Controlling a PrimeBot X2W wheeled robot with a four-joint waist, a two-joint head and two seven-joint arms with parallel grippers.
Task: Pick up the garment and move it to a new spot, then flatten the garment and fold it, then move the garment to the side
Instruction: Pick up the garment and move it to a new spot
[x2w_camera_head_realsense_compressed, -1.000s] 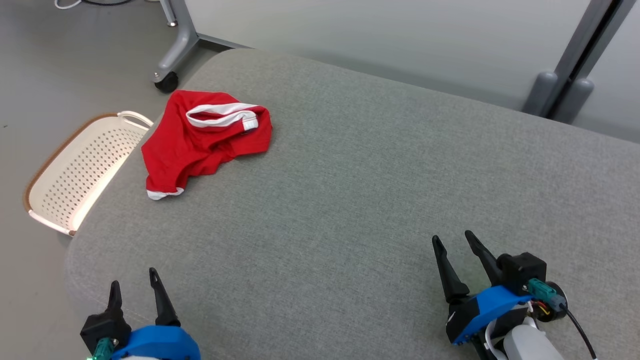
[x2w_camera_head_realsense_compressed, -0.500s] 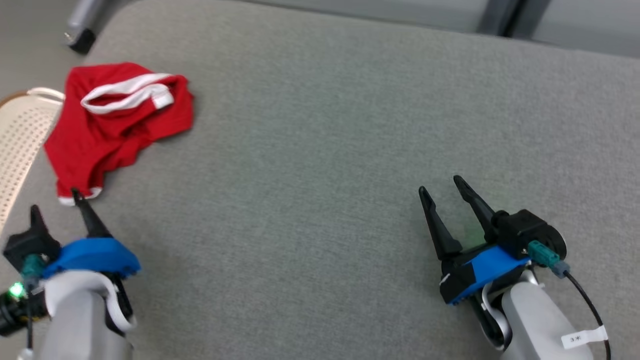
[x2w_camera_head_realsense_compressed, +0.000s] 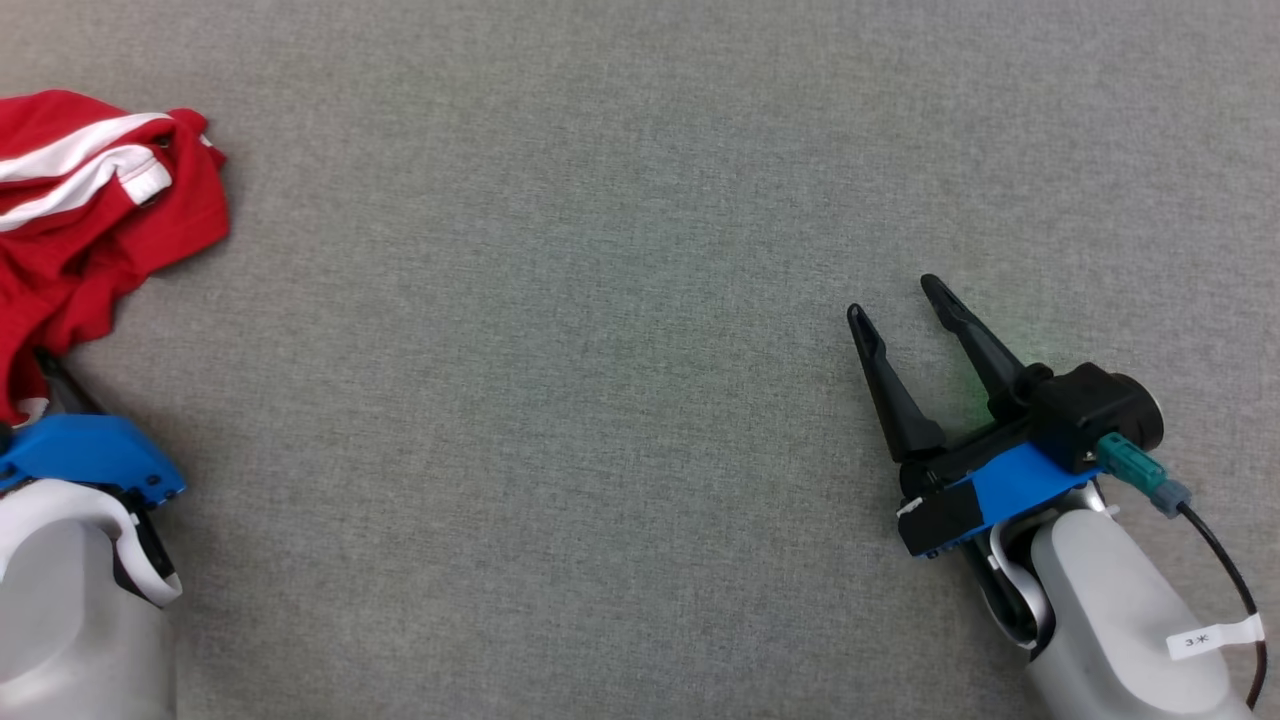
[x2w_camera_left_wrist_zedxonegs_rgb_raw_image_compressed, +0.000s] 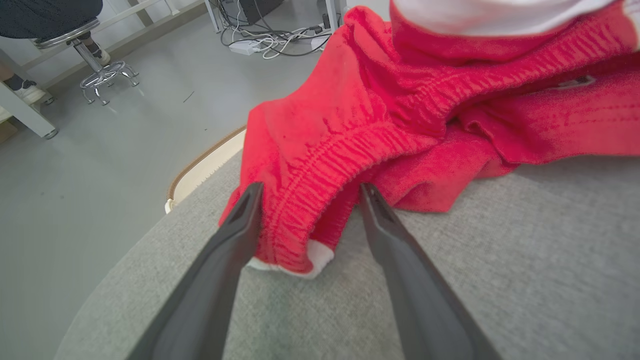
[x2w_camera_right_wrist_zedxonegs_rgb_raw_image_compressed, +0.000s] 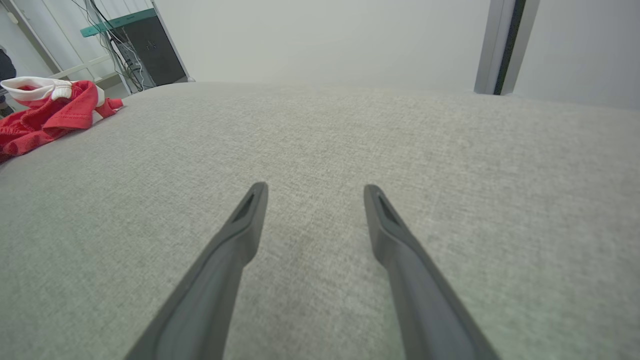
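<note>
Grey padded surface (x2w_camera_head_realsense_compressed: 640, 300) holds the red garment (x2w_camera_head_realsense_compressed: 90, 230) at its left edge. My left gripper (x2w_camera_left_wrist_zedxonegs_rgb_raw_image_compressed: 311, 189) sits low, spread astride the garment's near edge. My right gripper (x2w_camera_head_realsense_compressed: 892, 298), also spread, angles up-left, well apart.

1. The bench (x2w_camera_head_realsense_compressed: 620, 420) is padded and covered in grey woven cloth, and its left corner is rounded.
2. A crumpled red garment (x2w_camera_head_realsense_compressed: 95, 235) with white bands lies on it at the left side, close to that corner.
3. The garment's white-tipped hem rests on the cloth.
</note>
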